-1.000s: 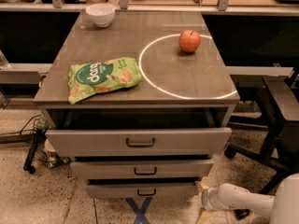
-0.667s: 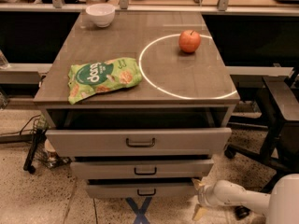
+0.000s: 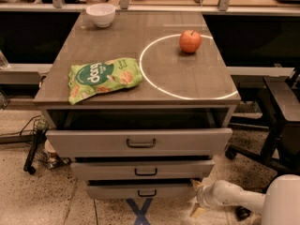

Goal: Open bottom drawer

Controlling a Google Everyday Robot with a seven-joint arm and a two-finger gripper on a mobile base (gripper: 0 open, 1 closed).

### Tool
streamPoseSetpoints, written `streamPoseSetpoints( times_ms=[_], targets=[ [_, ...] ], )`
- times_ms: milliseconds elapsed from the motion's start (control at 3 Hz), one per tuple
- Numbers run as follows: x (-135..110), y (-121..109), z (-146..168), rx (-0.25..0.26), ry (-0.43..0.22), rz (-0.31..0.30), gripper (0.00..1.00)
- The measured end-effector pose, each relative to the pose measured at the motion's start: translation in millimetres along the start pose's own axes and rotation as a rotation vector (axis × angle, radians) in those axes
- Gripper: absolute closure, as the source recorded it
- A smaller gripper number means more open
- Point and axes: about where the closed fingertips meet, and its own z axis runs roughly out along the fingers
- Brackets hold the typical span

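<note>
Camera view: the arm (image 3: 243, 199) is cut off at the lower right edge, and the inside of the bottom drawer (image 3: 117, 190) is lost in shadow. This drawer, lowest under the desk (image 3: 187, 78), shows a narrow flat grey front with a small dark handle (image 3: 147, 192). The gripper (image 3: 196, 198) sits just beside its right end, spread apart and grasping nothing.

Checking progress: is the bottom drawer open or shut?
Barely open at most: only a thin dark gap shows above the bottom drawer front, no tray. The gripper sits by its right end.
</note>
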Motion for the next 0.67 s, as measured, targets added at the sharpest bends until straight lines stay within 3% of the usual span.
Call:
streamPoseSetpoints(
  times_ms=[667],
  targets=[
    [1, 3, -25, 0.043, -0.012, -0.004, 0.62]
  ],
)
